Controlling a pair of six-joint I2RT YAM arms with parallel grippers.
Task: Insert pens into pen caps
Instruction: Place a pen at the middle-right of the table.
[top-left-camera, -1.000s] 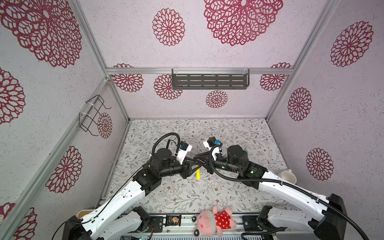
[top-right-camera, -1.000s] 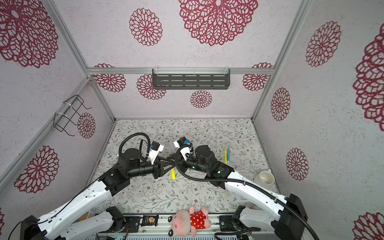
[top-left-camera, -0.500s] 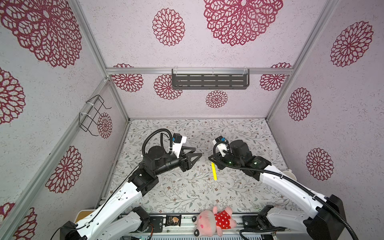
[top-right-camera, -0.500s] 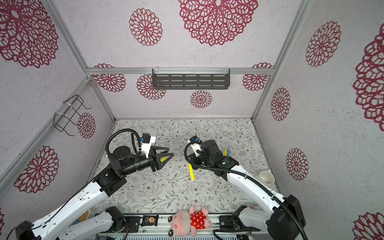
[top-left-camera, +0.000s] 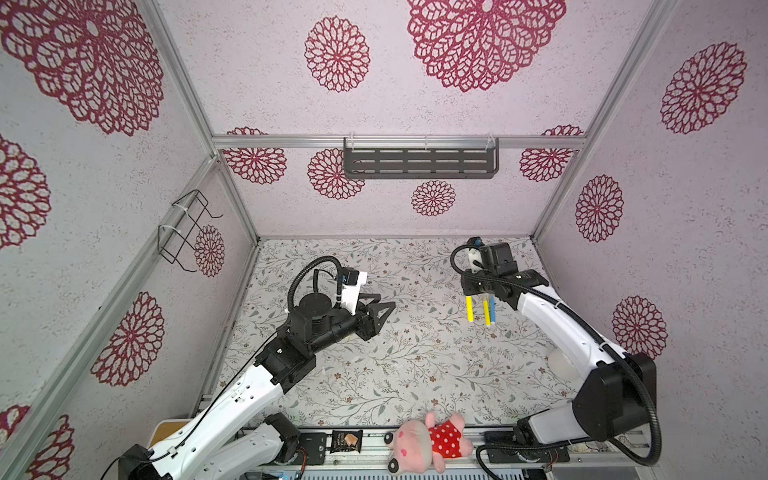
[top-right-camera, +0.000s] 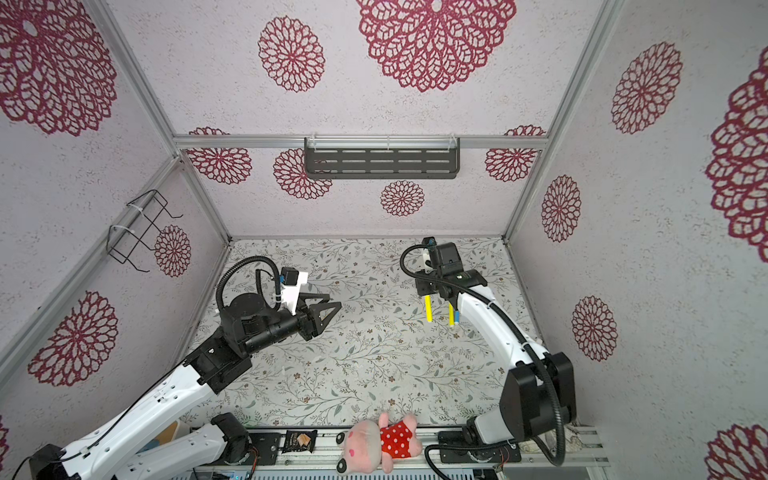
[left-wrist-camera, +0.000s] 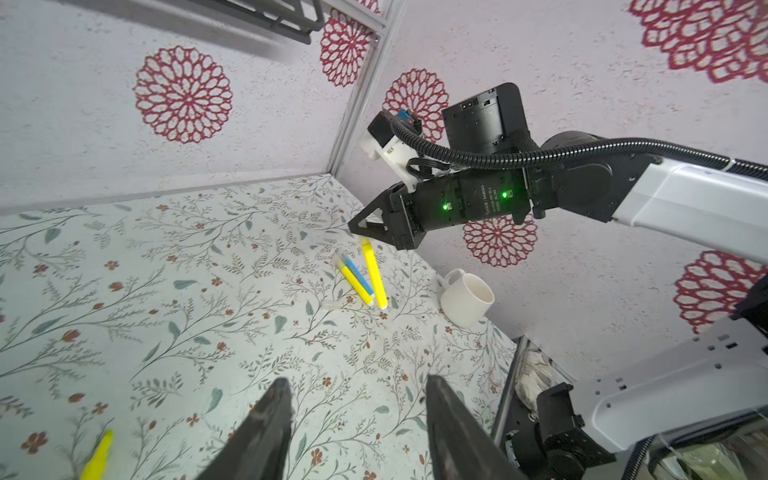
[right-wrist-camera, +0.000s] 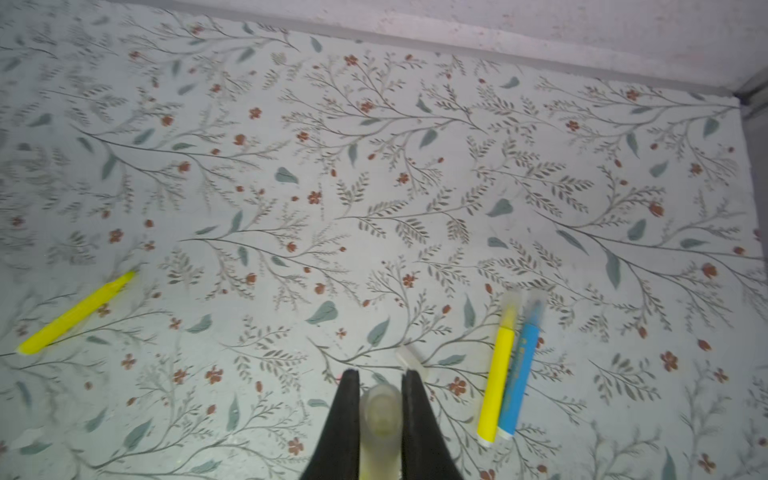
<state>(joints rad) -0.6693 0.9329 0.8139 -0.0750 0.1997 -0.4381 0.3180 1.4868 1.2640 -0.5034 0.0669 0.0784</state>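
Note:
My right gripper (top-left-camera: 471, 294) (right-wrist-camera: 380, 374) is shut on a yellow pen (top-left-camera: 470, 309) (left-wrist-camera: 374, 274). The pen hangs from the fingers above the table's right rear. A whitish translucent pen cap (right-wrist-camera: 380, 409) on the pen's end sits between the fingers. Just beside it, a yellow pen (right-wrist-camera: 496, 374) and a blue pen (right-wrist-camera: 519, 374) lie side by side on the cover. A loose cap (right-wrist-camera: 409, 357) lies near them. Another yellow pen (right-wrist-camera: 75, 313) (left-wrist-camera: 97, 457) lies further left. My left gripper (top-left-camera: 382, 303) (left-wrist-camera: 357, 386) hovers open and empty at centre left.
A white mug (left-wrist-camera: 465, 299) stands at the right edge, mostly hidden by my right arm in the top views. A pink plush pig (top-left-camera: 428, 440) and a small snack packet (top-left-camera: 347, 440) lie on the front rail. The enclosure walls close in on three sides.
The grippers, together at the centre a second ago, have drawn apart. My left gripper let go and pulled back left. My right gripper carried the yellow pen to the right rear.

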